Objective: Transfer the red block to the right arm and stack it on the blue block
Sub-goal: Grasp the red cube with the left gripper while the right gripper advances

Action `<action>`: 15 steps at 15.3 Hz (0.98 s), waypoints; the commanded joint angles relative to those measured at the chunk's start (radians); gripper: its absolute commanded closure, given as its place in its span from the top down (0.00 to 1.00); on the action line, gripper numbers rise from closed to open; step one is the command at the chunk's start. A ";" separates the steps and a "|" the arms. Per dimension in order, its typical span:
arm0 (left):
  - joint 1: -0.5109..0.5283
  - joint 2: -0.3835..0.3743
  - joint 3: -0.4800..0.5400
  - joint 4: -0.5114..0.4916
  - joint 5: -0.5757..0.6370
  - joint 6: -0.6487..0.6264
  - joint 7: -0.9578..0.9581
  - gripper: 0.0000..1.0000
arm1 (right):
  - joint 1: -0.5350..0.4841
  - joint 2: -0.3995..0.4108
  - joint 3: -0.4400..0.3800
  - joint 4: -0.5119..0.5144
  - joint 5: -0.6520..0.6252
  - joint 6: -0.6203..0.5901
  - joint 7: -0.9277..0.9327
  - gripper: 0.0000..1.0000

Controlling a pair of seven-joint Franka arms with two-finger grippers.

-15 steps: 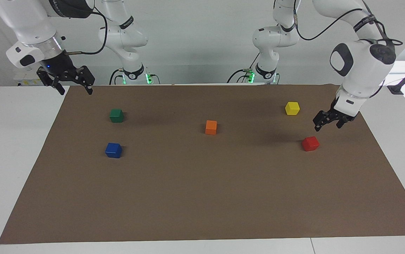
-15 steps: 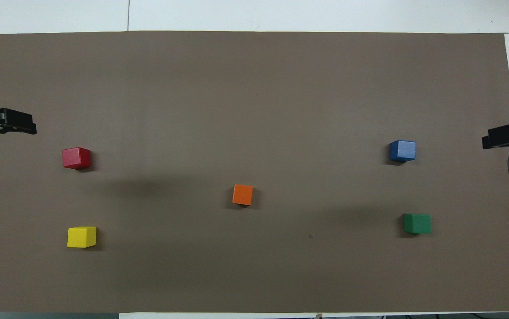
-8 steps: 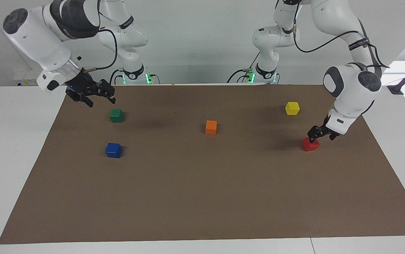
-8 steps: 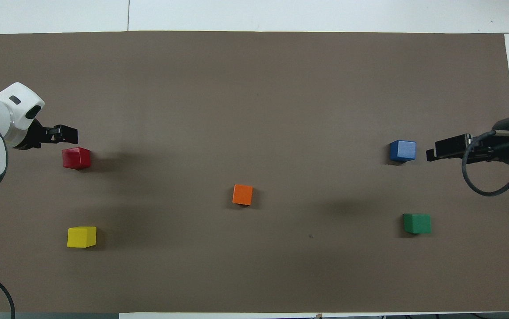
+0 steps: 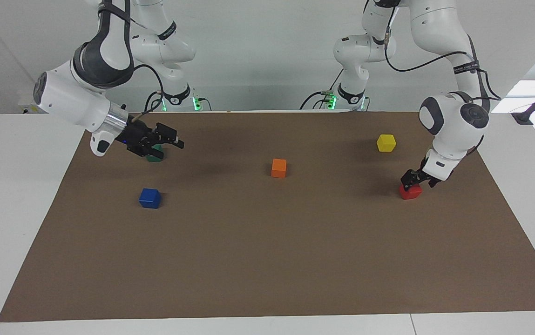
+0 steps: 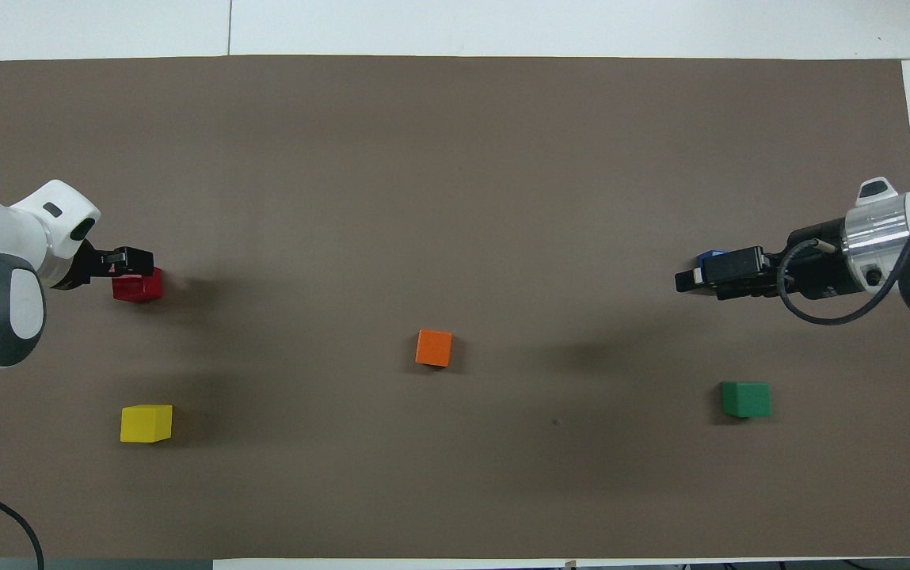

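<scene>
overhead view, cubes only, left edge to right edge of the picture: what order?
Red block → yellow cube → orange cube → blue block, mostly covered by the right gripper → green cube.

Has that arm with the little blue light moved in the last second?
Yes. The right gripper has swung in from the mat's edge toward the table's middle and lower; in the facing view it now partly hides the green block.
</scene>
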 commanded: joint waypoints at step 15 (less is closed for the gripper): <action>-0.048 0.004 -0.003 0.193 -0.032 -0.352 -0.352 0.00 | 0.088 0.260 0.007 -0.108 0.854 -0.193 -0.560 1.00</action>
